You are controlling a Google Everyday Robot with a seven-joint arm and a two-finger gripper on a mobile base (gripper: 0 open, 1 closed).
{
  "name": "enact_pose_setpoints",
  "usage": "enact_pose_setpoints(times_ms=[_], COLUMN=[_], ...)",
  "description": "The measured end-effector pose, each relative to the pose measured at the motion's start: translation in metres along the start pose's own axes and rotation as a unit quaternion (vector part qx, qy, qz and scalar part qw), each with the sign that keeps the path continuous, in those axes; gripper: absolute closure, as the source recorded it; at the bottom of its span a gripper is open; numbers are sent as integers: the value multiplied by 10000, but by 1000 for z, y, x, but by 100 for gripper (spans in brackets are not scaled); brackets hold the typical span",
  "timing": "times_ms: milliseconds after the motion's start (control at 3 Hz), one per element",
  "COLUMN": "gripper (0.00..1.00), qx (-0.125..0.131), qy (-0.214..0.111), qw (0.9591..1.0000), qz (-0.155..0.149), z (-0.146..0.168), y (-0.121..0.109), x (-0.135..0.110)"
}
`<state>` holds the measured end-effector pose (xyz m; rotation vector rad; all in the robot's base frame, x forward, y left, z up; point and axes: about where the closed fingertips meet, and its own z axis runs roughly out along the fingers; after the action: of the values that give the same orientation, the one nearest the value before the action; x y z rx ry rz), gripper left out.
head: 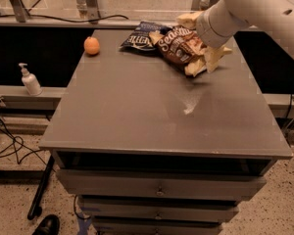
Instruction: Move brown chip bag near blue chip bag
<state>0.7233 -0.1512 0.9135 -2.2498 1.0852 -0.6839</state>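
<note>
The brown chip bag (179, 47), with white "SeaSalt" script, lies at the far middle of the grey table (152, 111). Its left edge touches or overlaps the small blue chip bag (138, 39), which lies flat just to its left. My gripper (202, 42) comes in from the upper right on a white arm (255, 6) and sits at the right end of the brown bag, in contact with it. The bag's right end is partly hidden behind the gripper.
An orange ball (91, 45) sits at the table's far left. A white pump bottle (29, 80) stands on a ledge left of the table. Drawers are below the tabletop, cables lie on the floor at left, and a rail runs behind the table.
</note>
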Motion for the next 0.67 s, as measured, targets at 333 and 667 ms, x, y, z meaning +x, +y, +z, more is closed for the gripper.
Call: enact_pose_setpoints(times_ms=[333,667], gripper=[0,0], qx=[-165,-279], qy=[-348,-823], qw=[9974,9855], qz=[610,1456], z=[-7,-33], y=[6,16], x=[16,36])
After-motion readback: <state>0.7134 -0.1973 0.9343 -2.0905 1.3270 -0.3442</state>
